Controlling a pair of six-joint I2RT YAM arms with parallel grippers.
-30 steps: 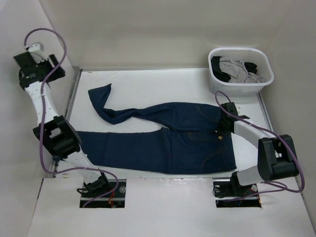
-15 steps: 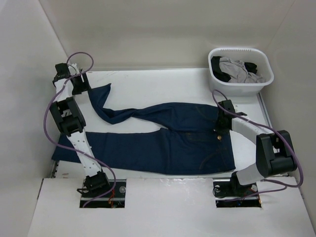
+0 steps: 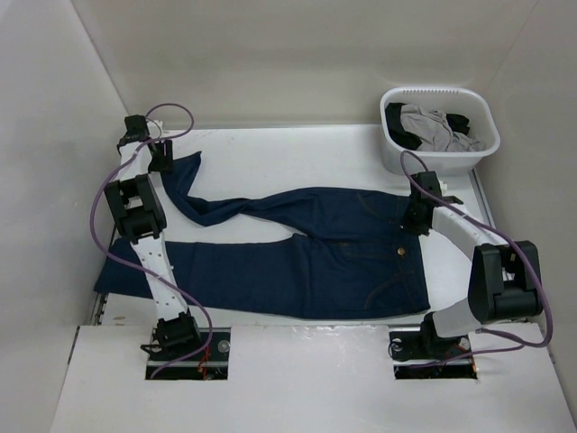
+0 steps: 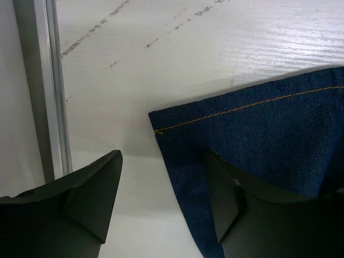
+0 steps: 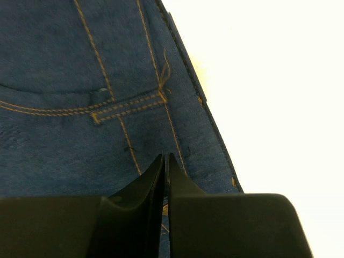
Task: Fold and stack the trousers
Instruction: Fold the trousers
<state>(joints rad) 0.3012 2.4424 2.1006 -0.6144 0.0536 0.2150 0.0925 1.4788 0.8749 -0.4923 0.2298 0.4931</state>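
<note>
Since my bases sit at the near edge of the table (image 3: 288, 162), the closest thing to me is the trousers (image 3: 297, 262), spread flat between my two arms. Their waist points to my right and the legs run off to my left. The nearer leg lies straight, reaching the table's left edge beside my left arm's lower links.

A little further out, my right gripper (image 3: 416, 221) hangs over the far corner of the waist, beyond the metal button (image 3: 399, 251). From the right wrist, its fingers (image 5: 164, 161) are pressed almost together, with only a thin slit between them. I see no cloth in that slit. Below them is denim (image 5: 80, 80) with orange-tan stitching, and the garment's edge and the white table run just to the right.

Further still, the other leg twists and bends away to the far left. My left gripper (image 3: 160, 162) is at that leg's hem. From the left wrist, its fingers are spread wide (image 4: 163, 161), and the stitched hem corner (image 4: 258, 140) lies on the table between them, nearer the right finger (image 4: 226, 199). A metal rail (image 4: 51, 80) borders the table to the left.

Farthest, at the back right, a white basket (image 3: 433, 162) holds a grey garment (image 3: 433, 126) and a black garment (image 3: 397, 117).
</note>
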